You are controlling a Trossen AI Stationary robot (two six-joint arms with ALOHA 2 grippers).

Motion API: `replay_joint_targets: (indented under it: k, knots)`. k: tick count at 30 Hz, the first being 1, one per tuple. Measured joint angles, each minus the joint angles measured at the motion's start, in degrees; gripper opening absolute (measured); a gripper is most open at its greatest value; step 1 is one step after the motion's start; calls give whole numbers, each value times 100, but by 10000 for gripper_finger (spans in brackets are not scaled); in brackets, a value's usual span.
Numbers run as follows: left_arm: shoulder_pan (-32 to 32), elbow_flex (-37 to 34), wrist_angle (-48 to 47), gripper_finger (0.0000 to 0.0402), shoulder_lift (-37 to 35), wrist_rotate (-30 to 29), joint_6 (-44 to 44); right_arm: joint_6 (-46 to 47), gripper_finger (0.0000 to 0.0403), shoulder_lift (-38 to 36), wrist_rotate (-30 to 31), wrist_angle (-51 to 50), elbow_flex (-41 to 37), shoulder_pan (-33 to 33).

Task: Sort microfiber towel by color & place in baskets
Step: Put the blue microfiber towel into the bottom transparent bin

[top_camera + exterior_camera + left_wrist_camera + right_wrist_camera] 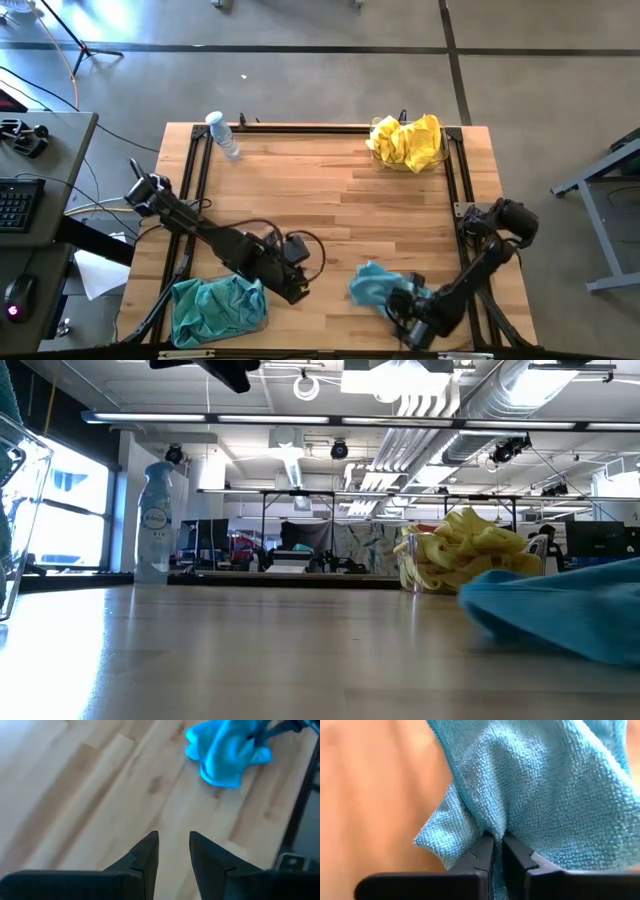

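right gripper (494, 842) near the table's (330, 200) front edge clamps a teal towel (372, 284); left gripper (173, 845), jaws slightly apart, hangs beside the front-left basket (215, 310).

You have two clear baskets on the counter (320, 210): one (385, 158) heaped with yellow microfiber towels (408, 140), too bunched to count, one (185, 332) filled with teal towels (217, 308), likewise uncountable. One loose teal towel (375, 285) lies apart from them. One spray bottle (223, 135) stands at the far edge. Two dark arms are over the counter, each with two fingers.
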Motion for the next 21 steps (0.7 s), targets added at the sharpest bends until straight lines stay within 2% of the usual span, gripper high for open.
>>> replay_joint_targets:
  k: [4, 7, 13, 17, 21]
  knots:
    - [125, -473, -58, 99, -628, -117, 497, -205, 9, -204, 133, -49, -18, -517]
    - [243, -1082, -41, 99, -1331, -230, 665, -502, 5, -405, 273, 15, -14, -956]
    - [443, -2143, 14, 99, -2713, -614, 515, -1154, 3, -823, 439, 478, -1, -1791]
    - [521, -2391, 42, 99, -3218, -800, 431, -1533, 4, -1012, 441, 784, -1, -2190]
    - [571, -2414, 55, 99, -3425, -793, 523, -1846, 3, -1072, 430, 1071, -1, -2506]
